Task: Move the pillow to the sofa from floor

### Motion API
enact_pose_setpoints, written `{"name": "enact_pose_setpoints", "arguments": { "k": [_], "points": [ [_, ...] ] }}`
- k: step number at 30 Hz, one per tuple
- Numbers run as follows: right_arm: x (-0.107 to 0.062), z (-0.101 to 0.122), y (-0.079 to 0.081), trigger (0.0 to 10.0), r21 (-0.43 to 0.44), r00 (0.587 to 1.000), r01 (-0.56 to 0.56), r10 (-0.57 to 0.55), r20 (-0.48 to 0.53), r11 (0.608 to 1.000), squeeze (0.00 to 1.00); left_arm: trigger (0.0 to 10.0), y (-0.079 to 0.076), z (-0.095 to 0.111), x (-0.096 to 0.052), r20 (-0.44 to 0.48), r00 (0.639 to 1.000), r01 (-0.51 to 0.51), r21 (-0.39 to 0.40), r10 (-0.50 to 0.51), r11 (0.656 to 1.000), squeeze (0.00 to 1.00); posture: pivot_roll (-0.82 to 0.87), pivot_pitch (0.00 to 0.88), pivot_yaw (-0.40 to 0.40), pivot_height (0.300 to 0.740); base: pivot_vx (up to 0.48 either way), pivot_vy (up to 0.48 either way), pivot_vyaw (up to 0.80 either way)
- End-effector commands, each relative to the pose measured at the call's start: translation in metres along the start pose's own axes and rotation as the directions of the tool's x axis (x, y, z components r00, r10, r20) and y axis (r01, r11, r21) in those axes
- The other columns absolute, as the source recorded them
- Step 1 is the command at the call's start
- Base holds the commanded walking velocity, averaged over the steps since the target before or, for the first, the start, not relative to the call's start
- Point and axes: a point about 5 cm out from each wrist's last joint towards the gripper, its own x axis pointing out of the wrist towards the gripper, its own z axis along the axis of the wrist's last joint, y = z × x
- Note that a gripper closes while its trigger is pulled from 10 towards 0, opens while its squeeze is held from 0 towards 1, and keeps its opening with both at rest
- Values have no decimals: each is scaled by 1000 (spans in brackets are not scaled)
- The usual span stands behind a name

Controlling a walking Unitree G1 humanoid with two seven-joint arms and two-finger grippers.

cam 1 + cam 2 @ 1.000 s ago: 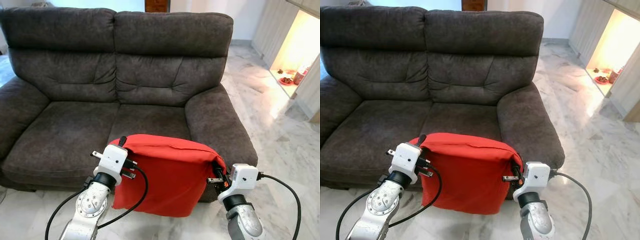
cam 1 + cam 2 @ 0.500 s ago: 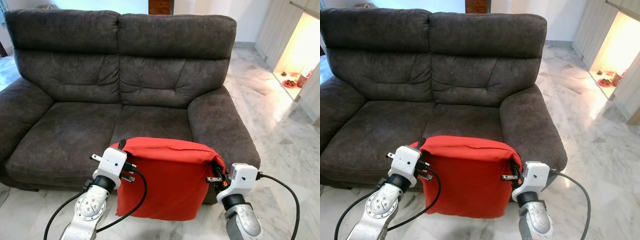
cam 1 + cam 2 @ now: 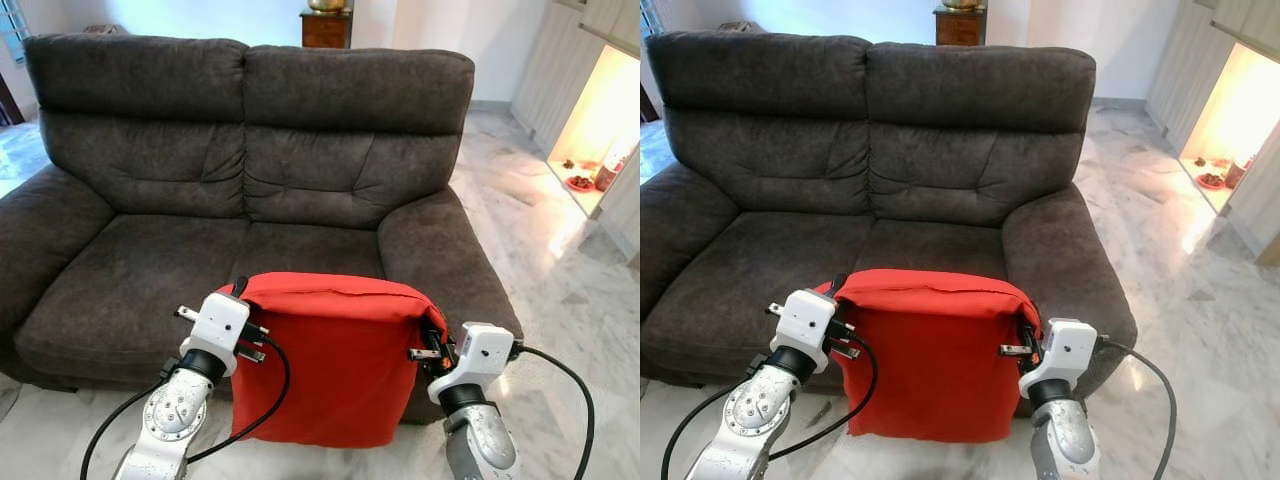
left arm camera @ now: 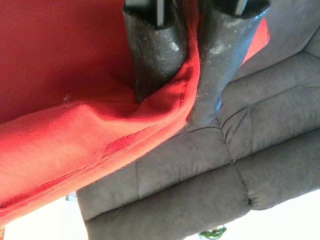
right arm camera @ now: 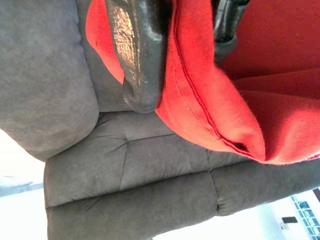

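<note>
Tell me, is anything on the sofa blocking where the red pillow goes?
Nothing visible is. The red fabric pillow hangs in front of the dark grey sofa, held by the left hand and right hand; no objects lie on the seat cushions.

No legible text or labels

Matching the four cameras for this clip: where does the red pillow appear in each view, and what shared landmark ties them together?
Left eye view: red pillow low centre, hanging between left gripper and right gripper.
Right eye view: pillow low centre, in front of the seat.
Left wrist view: pillow edge pinched between the fingers.
Right wrist view: pillow edge between the fingers.
Shared landmark: the dark sofa.
</note>
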Motion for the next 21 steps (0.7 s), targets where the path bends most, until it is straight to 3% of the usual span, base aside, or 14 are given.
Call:
{"name": "enact_pose_setpoints", "arguments": {
  "k": [1,15,17,19,21],
  "points": [
    [4,22,-4,10000,12,994,36,-37,100,999,0,10000,21,17,5,75,993,-93,7,92,996,0,196,27,8,740,322,0,0],
    [9,32,7,10000,-26,991,-27,30,131,999,0,10000,28,24,9,99,988,-120,13,118,993,0,205,46,0,740,348,0,0],
    [8,36,8,10000,-45,986,-30,36,161,999,0,10000,29,25,9,102,987,-124,15,122,992,0,209,46,-2,740,349,0,800],
    [10,37,11,10000,-10,986,-40,41,165,999,0,10000,31,27,10,111,985,-133,17,130,991,0,209,46,-2,740,349,0,800],
    [10,37,12,10000,2,985,-55,54,165,998,0,10000,31,28,10,114,985,-133,13,131,991,0,213,50,-3,740,349,0,0]
  ]
}}
